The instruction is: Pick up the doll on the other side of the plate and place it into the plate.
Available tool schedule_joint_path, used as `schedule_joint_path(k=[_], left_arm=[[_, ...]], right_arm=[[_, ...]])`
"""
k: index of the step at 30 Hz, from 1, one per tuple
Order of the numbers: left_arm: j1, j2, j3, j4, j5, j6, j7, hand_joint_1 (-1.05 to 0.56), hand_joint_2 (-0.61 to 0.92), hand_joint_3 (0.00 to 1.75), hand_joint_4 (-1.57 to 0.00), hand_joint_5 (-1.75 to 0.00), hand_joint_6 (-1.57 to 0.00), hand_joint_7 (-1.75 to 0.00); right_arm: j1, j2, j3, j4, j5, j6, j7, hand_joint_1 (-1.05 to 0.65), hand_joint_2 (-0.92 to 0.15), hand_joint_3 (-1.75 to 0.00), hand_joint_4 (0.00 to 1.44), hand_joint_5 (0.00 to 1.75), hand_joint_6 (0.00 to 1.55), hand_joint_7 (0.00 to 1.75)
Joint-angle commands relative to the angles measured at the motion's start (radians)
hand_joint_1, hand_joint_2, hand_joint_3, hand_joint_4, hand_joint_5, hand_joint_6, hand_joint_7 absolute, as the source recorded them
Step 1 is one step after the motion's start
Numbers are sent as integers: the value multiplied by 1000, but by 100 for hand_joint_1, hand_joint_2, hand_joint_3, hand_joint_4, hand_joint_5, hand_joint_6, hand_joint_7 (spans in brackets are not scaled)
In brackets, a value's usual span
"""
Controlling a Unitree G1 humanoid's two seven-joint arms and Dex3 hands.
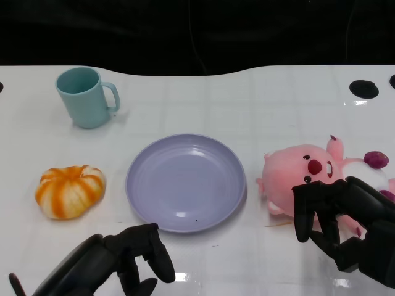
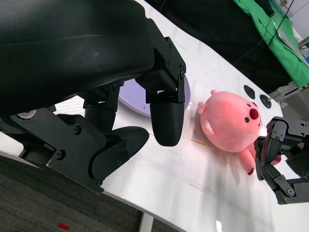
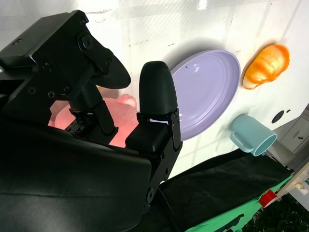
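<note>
A pink plush doll (image 1: pixel 296 172) lies on its side on the white table, just right of the lilac plate (image 1: pixel 185 182). My right hand (image 1: pixel 345 216) hovers at the doll's near edge, fingers apart and curved over it, gripping nothing. The left wrist view shows the same doll (image 2: pixel 231 123) with the right hand (image 2: pixel 280 159) at its lower body, beside the plate (image 2: pixel 133 99). In the right wrist view pink plush (image 3: pixel 123 104) shows between the fingers. My left hand (image 1: pixel 117 259) sits low in front of the plate, loosely curled and holding nothing.
An orange-and-white pumpkin plush (image 1: pixel 69 191) lies left of the plate. A teal mug (image 1: pixel 83 97) stands at the back left. A black round hole (image 1: pixel 364 89) sits in the table at the back right, near the far edge.
</note>
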Motion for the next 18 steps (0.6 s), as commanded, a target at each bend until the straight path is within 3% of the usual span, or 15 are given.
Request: schedule_joint_path(k=[1,18], left_arm=[[-1,12,6,2,-2,-5,-1,-15,59,110,-58,-175,-52,-149],[-3,16,7,1,-1,3,-5,-15,60,110,-57,-175,-51,-149]], right_arm=[[-9,-17,-4,1,8,-8,6,0,-35,-136,88,175,79,152],[-13,-17,-3,11,5,-16,5,1,-35,-136,87,175,79,151]])
